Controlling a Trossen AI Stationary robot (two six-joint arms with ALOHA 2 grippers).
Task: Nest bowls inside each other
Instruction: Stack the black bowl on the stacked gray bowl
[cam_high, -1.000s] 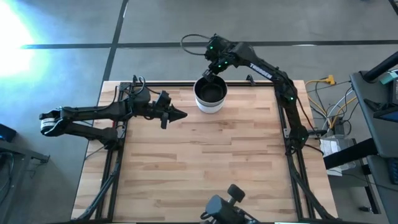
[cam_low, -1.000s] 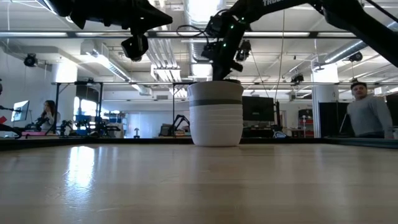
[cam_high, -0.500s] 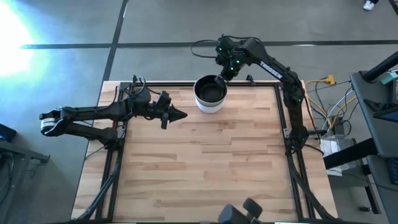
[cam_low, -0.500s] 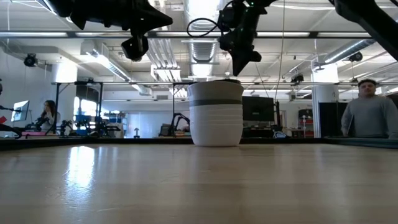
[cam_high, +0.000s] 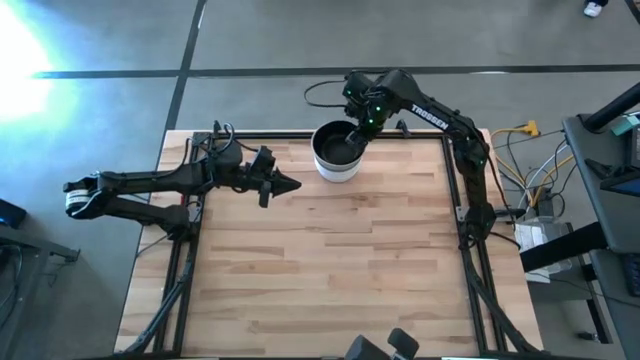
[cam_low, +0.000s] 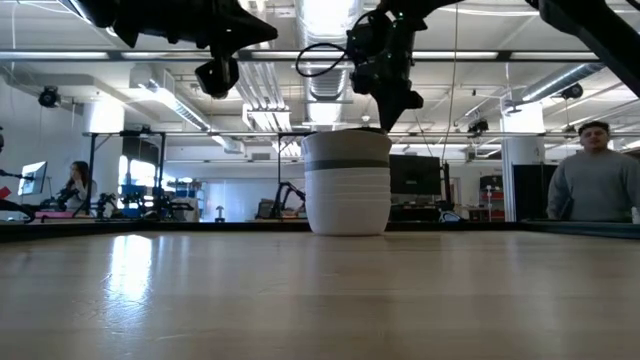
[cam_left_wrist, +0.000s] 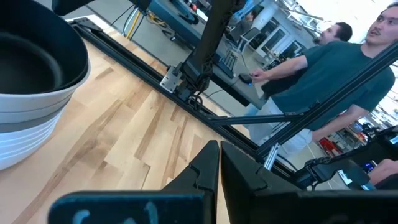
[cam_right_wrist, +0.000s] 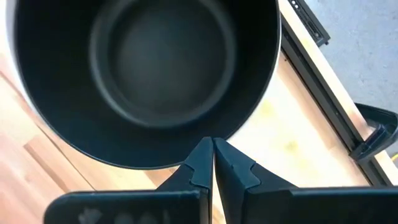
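Note:
The bowls stand as one nested stack near the table's far edge: white ones at the bottom, a grey band above them, and a black bowl on top. My right gripper is shut and points down just over the right far part of the black bowl's rim. My left gripper is shut and hovers above the boards to the left of the stack, which shows at the edge of the left wrist view. My right gripper has its shut fingertips right at the black bowl's rim, coming from above. I cannot tell whether they touch it.
A black frame rail runs along the table's edges. Cables and boxes lie off the right side. A person stands beyond the table, and people show behind the rail. Bare boards stretch toward the near edge.
My right gripper has risen from over the stack's far rim, shifted toward the table's right, then come back down to the right far part of the rim. The stack has stayed where it was.

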